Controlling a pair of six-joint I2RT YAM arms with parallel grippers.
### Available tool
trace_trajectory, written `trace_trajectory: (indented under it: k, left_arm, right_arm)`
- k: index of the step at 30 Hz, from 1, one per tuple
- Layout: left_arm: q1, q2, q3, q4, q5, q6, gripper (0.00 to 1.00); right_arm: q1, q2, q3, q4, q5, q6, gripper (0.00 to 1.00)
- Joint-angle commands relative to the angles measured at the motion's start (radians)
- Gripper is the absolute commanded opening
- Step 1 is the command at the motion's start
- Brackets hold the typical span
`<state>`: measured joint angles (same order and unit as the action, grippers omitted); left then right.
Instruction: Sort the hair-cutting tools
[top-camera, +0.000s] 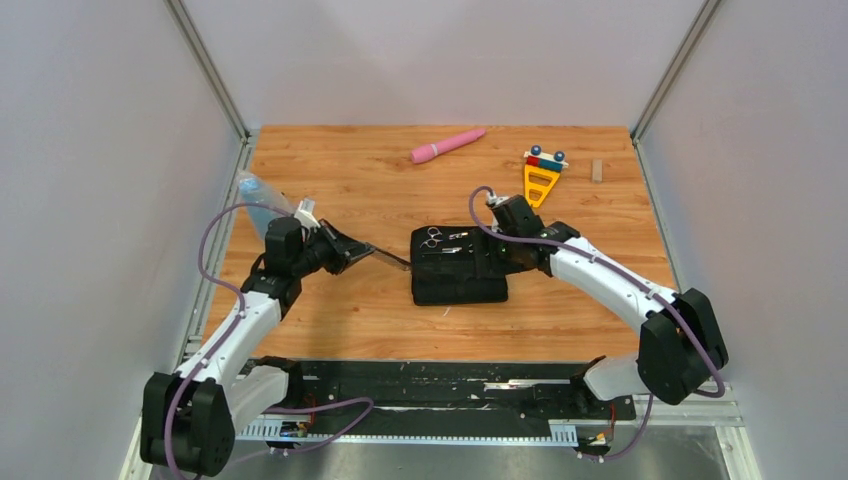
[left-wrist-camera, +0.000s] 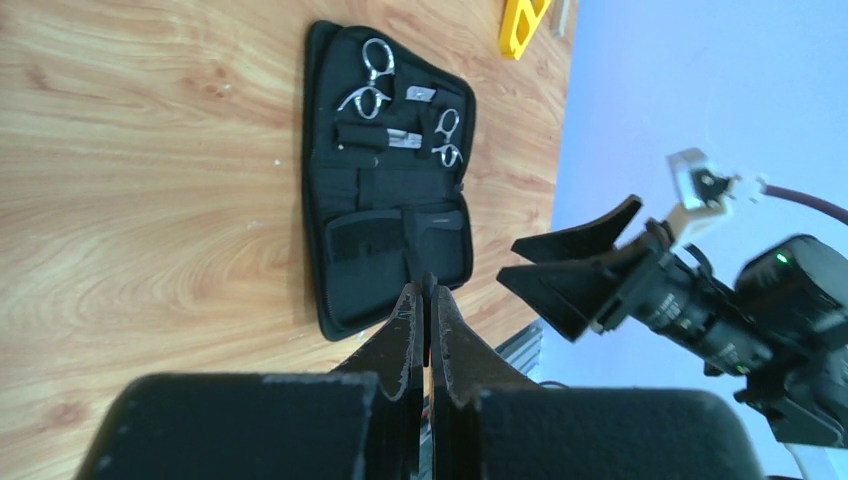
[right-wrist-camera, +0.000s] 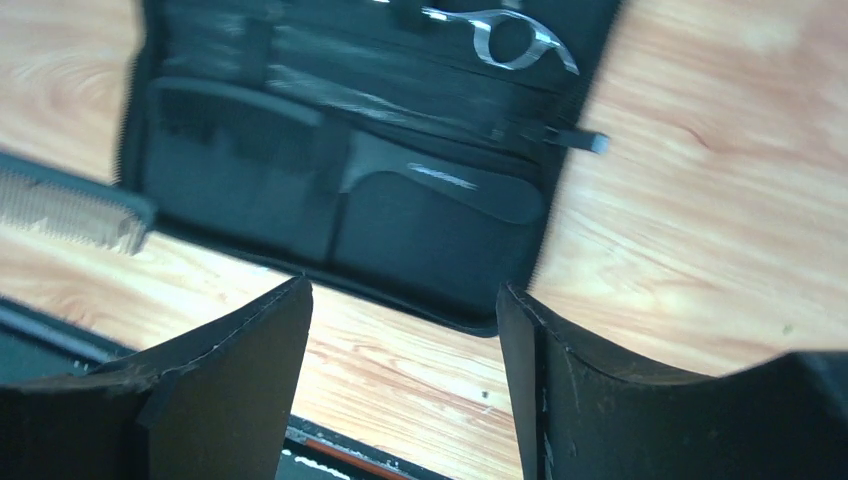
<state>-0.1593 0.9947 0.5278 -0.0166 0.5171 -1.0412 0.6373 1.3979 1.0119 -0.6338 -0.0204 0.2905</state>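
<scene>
Silver scissors (left-wrist-camera: 368, 82) and a 2nd pair (left-wrist-camera: 447, 136) lie in the far half of the open black case (top-camera: 460, 290), mid desk (top-camera: 330, 180). A black comb (top-camera: 388, 259) is clamped in the left gripper (top-camera: 352, 252), w/ its tip at the case's left edge. The right gripper (right-wrist-camera: 400, 300), jaws wide apart and empty, hovers over the case's right side. A pink wand (top-camera: 447, 145) lies at the far edge.
</scene>
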Motion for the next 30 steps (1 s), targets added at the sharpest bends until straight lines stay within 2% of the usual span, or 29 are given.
trace_trajectory:
  k: [1, 4, 13, 26, 30]
  left_arm:
    - [-0.065, -0.022, -0.007, 0.098, -0.104, -0.061, 0.00]
    - [-0.099, -0.015, -0.026, 0.115, -0.141, -0.085, 0.00]
    - [-0.182, 0.001, -0.115, 0.176, -0.231, -0.128, 0.00]
    - [-0.232, 0.019, -0.163, 0.161, -0.317, -0.103, 0.00]
    - [-0.241, -0.004, -0.183, 0.159, -0.361, -0.101, 0.00]
  right_arm:
    - [-0.085, -0.037, -0.068, 0.045, -0.045, 0.146, 0.68]
    - [-0.121, -0.037, -0.120, 0.078, -0.074, 0.184, 0.66]
    - [-0.135, -0.008, -0.227, 0.127, -0.026, 0.243, 0.47]
    - [-0.135, 0.020, -0.281, 0.156, -0.052, 0.276, 0.06]
    - [-0.135, 0.025, -0.285, 0.164, -0.070, 0.278, 0.02]
